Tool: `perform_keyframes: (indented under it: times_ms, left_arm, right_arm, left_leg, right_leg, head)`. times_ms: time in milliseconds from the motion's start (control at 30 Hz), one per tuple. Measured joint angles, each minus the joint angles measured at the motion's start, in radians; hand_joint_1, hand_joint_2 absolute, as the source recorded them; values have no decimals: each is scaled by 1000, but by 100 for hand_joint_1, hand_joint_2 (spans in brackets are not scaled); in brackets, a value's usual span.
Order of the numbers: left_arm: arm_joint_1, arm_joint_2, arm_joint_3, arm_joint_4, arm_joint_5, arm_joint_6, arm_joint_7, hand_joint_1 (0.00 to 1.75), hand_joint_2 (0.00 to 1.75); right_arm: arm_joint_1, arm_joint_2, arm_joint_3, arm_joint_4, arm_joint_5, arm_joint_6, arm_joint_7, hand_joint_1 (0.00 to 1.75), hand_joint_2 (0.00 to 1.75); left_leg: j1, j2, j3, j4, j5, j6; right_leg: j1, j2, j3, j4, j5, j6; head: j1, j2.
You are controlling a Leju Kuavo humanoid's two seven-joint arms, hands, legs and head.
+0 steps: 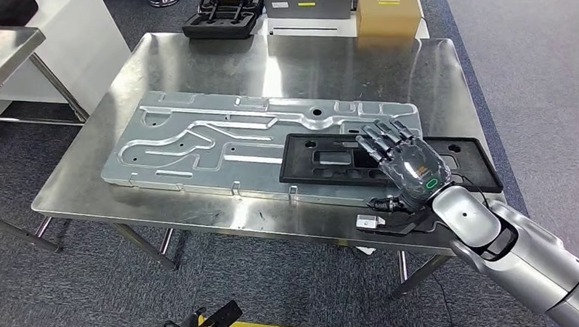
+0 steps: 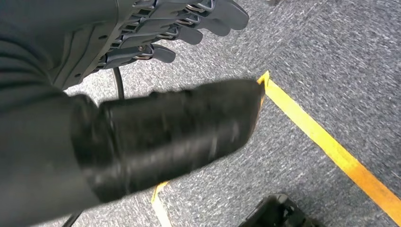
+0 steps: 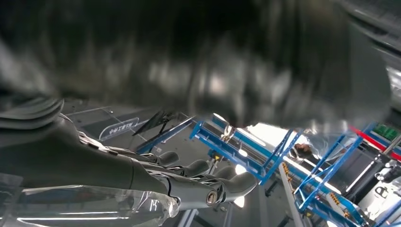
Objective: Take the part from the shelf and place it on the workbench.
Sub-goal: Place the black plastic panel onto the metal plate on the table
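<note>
A flat black plastic part (image 1: 330, 162) with cut-outs lies on the right half of a large silver metal plate (image 1: 199, 148) on the steel workbench (image 1: 283, 62). Its right end reaches past the plate toward the bench's right edge. My right hand (image 1: 406, 165) is stretched palm down over the part's right portion, fingers straight and spread, thumb by its near edge. In the right wrist view the fingers (image 3: 189, 182) are extended with a gap to the blurred dark part (image 3: 213, 61). My left hand (image 2: 179, 23) hangs above the carpet holding nothing.
A black tray (image 1: 223, 13), a grey box (image 1: 308, 1) and a brown carton (image 1: 387, 9) stand beyond the bench's far edge. A small silver bracket (image 1: 398, 224) sits at the front edge under my wrist. Another steel table (image 1: 3, 53) is at the left. Yellow tape (image 2: 331, 146) marks the floor.
</note>
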Motion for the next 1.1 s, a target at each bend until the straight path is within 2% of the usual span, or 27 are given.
perform_keyframes:
  times_ms: [67, 100, 133, 200, 267, 300, 333, 400, 433, 467, 500, 533, 567, 633, 667, 767, 800, 833, 867, 933, 967, 1000, 1033, 1100]
  left_arm:
    - [-1, 0, 0, 0, 3, 3, -3, 0, 0]
    - [-2, 1, 0, 0, 4, 4, -4, 0, 0]
    - [-3, 1, 0, 0, 4, 5, -6, 0, 0]
    - [-3, 1, 0, 0, 7, 6, -11, 0, 0]
    - [0, 1, 0, 0, 13, 5, -14, 0, 0]
    - [1, 1, 0, 0, 15, 4, -14, 0, 0]
    - [0, 1, 0, 0, 17, 2, -14, 0, 0]
    - [1, 1, 0, 0, 17, -4, -14, 0, 0]
    - [2, 1, 0, 0, 16, -8, -14, 0, 0]
    - [4, 1, 0, 0, 16, -10, -14, 0, 0]
    - [5, 0, 0, 0, 15, -12, -14, 0, 0]
    - [6, 0, 0, 0, 15, -13, -14, 0, 0]
    - [6, 0, 0, 0, 15, -14, -13, 0, 0]
    - [5, 1, 0, 0, 15, -16, -11, 0, 0]
    - [5, 1, 0, 0, 15, -17, -10, 0, 0]
    - [7, 2, 0, 0, 18, -20, -8, 0, 0]
    - [8, 2, 0, 0, 19, -21, -8, 0, 0]
    - [9, 3, 0, 1, 20, -21, -8, 0, 0]
    - [9, 4, 0, 1, 21, -21, -8, 0, 0]
    - [10, 4, 0, 1, 24, -21, -8, 0, 0]
    - [11, 3, 0, 1, 25, -21, -8, 0, 0]
    - [13, 3, 0, 1, 26, -21, -9, 0, 0]
    - [15, 2, 0, 1, 28, -21, -9, 0, 0]
    - [16, 2, 0, 1, 32, -19, -9, 0, 0]
  right_arm:
    - [0, 0, -1, 0, -1, -3, 1, 0, 0]
    - [0, 0, -2, 1, -2, -6, 1, 0, 0]
    - [0, 0, -2, 1, -2, -10, 2, 0, 0]
    - [2, 0, -3, 1, -3, -21, 6, 0, 0]
    - [8, 0, -6, -1, -5, -39, 13, 0, 0]
    - [11, 0, -10, -5, -5, -52, 18, 0, 0]
    - [15, 0, -16, -11, -4, -64, 23, 0, 0]
    - [25, 0, -29, -30, 0, -84, 33, 0, 0]
    - [31, 0, -34, -40, 3, -89, 37, 0, 0]
    - [38, 0, -39, -50, 4, -91, 39, 0, 0]
    - [44, 0, -43, -59, 6, -93, 39, 0, 0]
    - [48, 0, -48, -67, 8, -96, 40, 0, 0]
    - [51, 0, -54, -76, 12, -101, 41, 0, 0]
    - [54, 0, -69, -98, 26, -114, 42, 0, 0]
    - [57, 0, -78, -112, 34, -119, 42, 0, 0]
    - [70, 0, -100, -160, 60, -118, 41, 0, 0]
    - [73, 0, -105, -176, 69, -113, 40, 0, 0]
    - [75, 0, -110, -191, 77, -106, 39, 0, 0]
    - [77, 0, -115, -205, 85, -101, 39, 0, 0]
    - [83, 0, -128, -234, 95, -97, 41, 0, 0]
    - [89, 0, -134, -246, 98, -101, 46, 0, 0]
    - [99, 0, -141, -258, 99, -109, 52, 0, 0]
    - [112, 0, -150, -269, 99, -125, 60, 0, 0]
    - [145, 0, -173, -293, 91, -170, 75, 0, 0]
  left_leg:
    - [0, -1, 58, -123, 63, 8]
    - [-2, -1, 84, -179, 82, 12]
    - [-5, -2, 99, -213, 89, 16]
    - [-10, -4, 104, -231, 87, 20]
    - [-7, -3, 107, -241, 95, 29]
    - [-5, -2, 110, -247, 101, 34]
    - [-4, -2, 111, -251, 106, 39]
    - [-6, -1, 108, -250, 110, 45]
    - [-8, -1, 105, -248, 111, 47]
    - [-9, -1, 102, -245, 111, 47]
    - [-10, -1, 98, -241, 112, 48]
    - [-10, -1, 94, -237, 112, 47]
    - [-10, -1, 89, -231, 112, 47]
    - [-13, -2, 78, -218, 113, 44]
    - [-14, -2, 73, -214, 115, 40]
    - [-15, -3, 62, -214, 128, 25]
    - [-14, -3, 56, -208, 119, 19]
    - [-13, -3, 46, -186, 94, 13]
    - [-10, -3, 32, -145, 52, 7]
    - [-4, -2, 2, -29, -42, -2]
    - [-2, -2, -1, 14, -70, -4]
    - [-2, -2, 11, 27, -78, -3]
    - [-2, -2, 44, 1, -70, -1]
    - [-4, -2, 149, -136, -37, 6]
  right_leg:
    - [0, 1, 1, -1, 0, 1]
    - [1, 2, 0, -1, 2, 3]
    - [1, 2, -2, -3, 4, 7]
    - [1, 2, -5, -7, 10, 19]
    - [-1, 2, -4, -8, 7, 28]
    - [-1, 1, -9, 7, -8, 31]
    - [-1, 1, -21, 42, -36, 32]
    - [1, 1, -67, 163, -109, 32]
    - [1, 1, -90, 222, -136, 32]
    - [2, 1, -100, 255, -144, 32]
    - [3, 1, -97, 257, -137, 32]
    - [3, 1, -75, 224, -114, 31]
    - [4, 0, -37, 159, -83, 29]
    - [6, 1, 21, 46, -45, 25]
    - [9, 1, 33, 17, -37, 23]
    - [12, 1, 22, 10, -21, 7]
    - [11, 0, 17, 7, -13, 1]
    - [8, -2, 10, 5, -4, -5]
    - [7, -3, 0, 3, 6, -10]
    - [7, -5, -25, 2, 25, -16]
    - [8, -5, -37, 3, 34, -16]
    - [8, -6, -49, 3, 43, -16]
    - [8, -6, -61, 3, 53, -15]
    - [8, -6, -80, 3, 72, -12]
  head:
    - [0, 0]
    - [0, 0]
    - [0, 0]
    - [1, 0]
    - [2, 0]
    - [2, 0]
    - [4, 0]
    - [4, 0]
    - [4, 0]
    - [4, 0]
    - [4, 0]
    - [4, 0]
    - [4, 0]
    - [4, 0]
    - [3, 0]
    - [3, 0]
    - [3, 0]
    - [2, 0]
    - [1, 0]
    - [-1, 0]
    - [-1, 0]
    - [-1, 0]
    - [-1, 0]
    - [-1, 0]
